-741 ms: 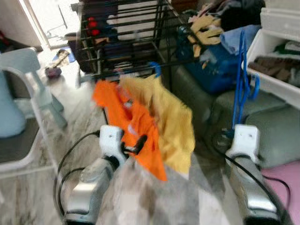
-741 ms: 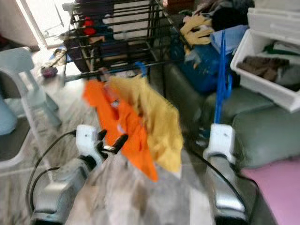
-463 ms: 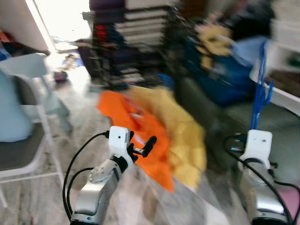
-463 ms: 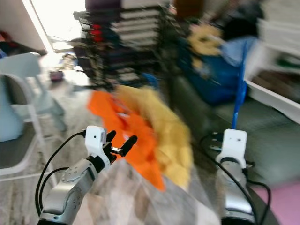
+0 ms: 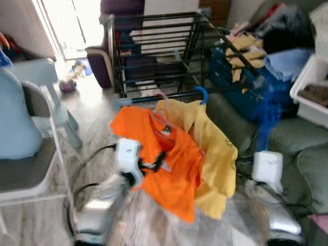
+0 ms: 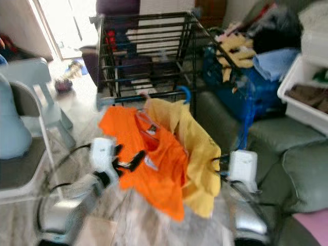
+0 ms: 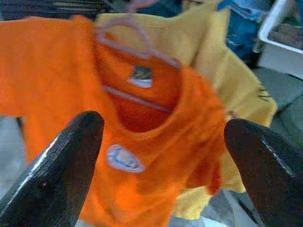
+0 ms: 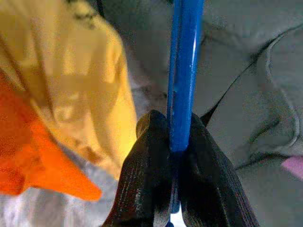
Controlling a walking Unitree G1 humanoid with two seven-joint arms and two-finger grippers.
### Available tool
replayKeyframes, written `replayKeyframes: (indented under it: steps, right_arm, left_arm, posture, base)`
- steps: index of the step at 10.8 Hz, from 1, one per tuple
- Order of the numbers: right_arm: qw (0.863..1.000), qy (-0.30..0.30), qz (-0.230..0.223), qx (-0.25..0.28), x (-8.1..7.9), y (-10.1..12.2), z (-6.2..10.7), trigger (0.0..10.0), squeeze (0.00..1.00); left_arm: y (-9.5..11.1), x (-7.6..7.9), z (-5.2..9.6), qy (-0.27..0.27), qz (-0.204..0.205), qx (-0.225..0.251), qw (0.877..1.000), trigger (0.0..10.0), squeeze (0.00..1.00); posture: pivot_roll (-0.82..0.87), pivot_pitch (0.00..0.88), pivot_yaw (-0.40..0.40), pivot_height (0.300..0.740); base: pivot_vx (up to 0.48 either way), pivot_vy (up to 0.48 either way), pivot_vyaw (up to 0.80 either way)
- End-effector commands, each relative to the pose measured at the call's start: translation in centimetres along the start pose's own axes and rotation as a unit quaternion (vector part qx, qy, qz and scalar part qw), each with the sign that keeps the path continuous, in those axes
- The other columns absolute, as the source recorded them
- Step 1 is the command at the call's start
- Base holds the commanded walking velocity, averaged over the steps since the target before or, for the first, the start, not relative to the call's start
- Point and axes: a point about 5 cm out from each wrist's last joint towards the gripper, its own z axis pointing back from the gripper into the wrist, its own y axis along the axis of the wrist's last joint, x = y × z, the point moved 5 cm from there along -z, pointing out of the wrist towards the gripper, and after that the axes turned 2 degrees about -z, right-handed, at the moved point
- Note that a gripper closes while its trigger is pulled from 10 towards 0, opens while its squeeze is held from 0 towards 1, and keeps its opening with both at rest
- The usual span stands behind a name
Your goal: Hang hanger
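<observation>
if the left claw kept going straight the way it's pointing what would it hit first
Most likely the orange shirt. The left claw is open and aimed at the shirt's chest, just below the collar and the pink hanger. The yellow shirt hangs behind and to one side. Depth is hard to judge.

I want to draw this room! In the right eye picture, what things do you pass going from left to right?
Grey chair → left gripper → orange shirt → yellow shirt → blue hanger → white bin.
</observation>
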Motion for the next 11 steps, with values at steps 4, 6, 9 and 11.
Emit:
replayKeyframes:
  steps: [4, 6, 9, 11]
  right_arm:
    - [0.996, -0.005, -0.034, -0.081, 0.6, -1.9, 0.6, 10.0, 0.00]
    - [0.986, 0.088, -0.054, -0.129, -2.9, -2.8, 2.1, 10.0, 0.00]
    - [0.940, 0.287, -0.031, -0.180, -8.1, -3.7, 5.9, 10.0, 0.00]
    - [0.921, 0.343, 0.028, -0.182, -8.4, -4.3, 7.6, 10.0, 0.00]
  left_arm:
    - [0.1, 0.5, -0.1, -0.011, -0.007, -0.006, 1.000, 10.0, 0.00]
    - [0.0, 0.6, -0.2, -0.013, -0.009, -0.010, 1.000, 10.0, 0.00]
    - [0.0, 0.5, -0.4, -0.009, -0.023, -0.013, 1.000, 10.0, 0.00]
    - [-0.1, 0.6, -0.4, -0.012, -0.020, -0.014, 1.000, 10.0, 0.00]
  posture:
    - [-0.17, 0.000, 0.018, 0.740]
    - [-0.17, 0.000, 0.019, 0.740]
    - [-0.17, 0.000, 0.018, 0.740]
    - [-0.18, 0.000, 0.019, 0.740]
  base:
    - [0.000, 0.000, 0.00]
    - [0.000, 0.000, 0.00]
    - [0.000, 0.000, 0.00]
    - [0.000, 0.000, 0.00]
